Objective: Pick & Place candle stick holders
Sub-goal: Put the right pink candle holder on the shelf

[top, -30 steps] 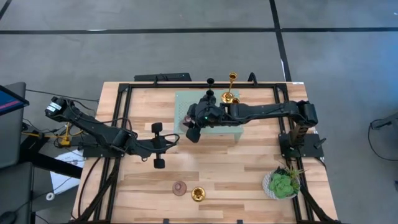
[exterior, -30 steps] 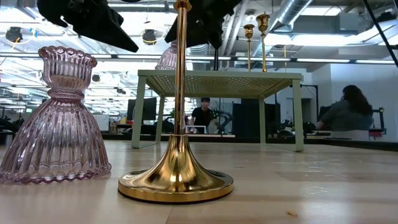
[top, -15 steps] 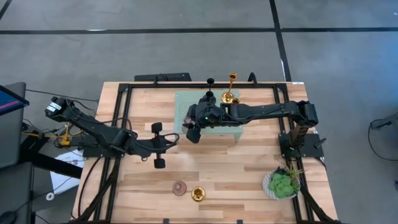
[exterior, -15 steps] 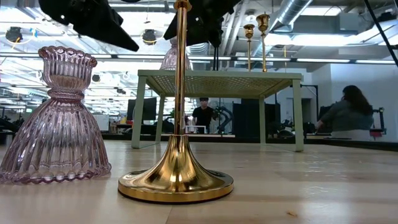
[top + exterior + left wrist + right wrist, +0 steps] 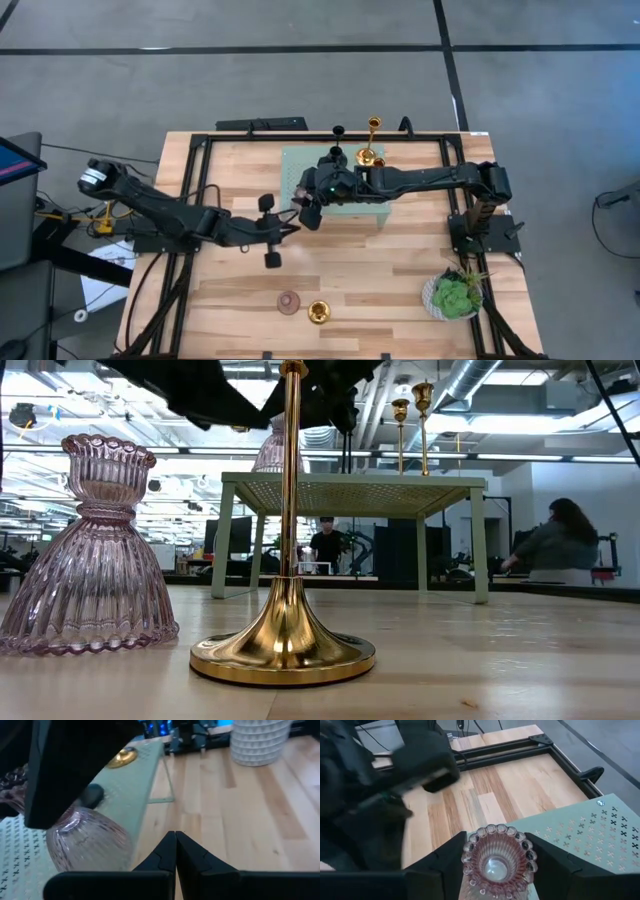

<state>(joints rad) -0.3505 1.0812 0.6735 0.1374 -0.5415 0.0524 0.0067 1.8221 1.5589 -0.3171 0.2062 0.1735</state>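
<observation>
High view: three gold holders, two pink.

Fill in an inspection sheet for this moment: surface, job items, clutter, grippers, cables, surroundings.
Surface: pale wooden table inside a black frame, with a raised green perforated stand at the back.
Job's things: pink glass candle holder on the stand's corner; two gold holders on the stand; one pink glass holder and one gold holder on the table's front edge.
Clutter: green plant in a white pot.
Grippers: right gripper open, straddling the pink holder on the stand; left gripper shut, empty, beside the stand.
Cables: black leads along the left arm.
Surroundings: grey floor; people seated behind the table.
</observation>
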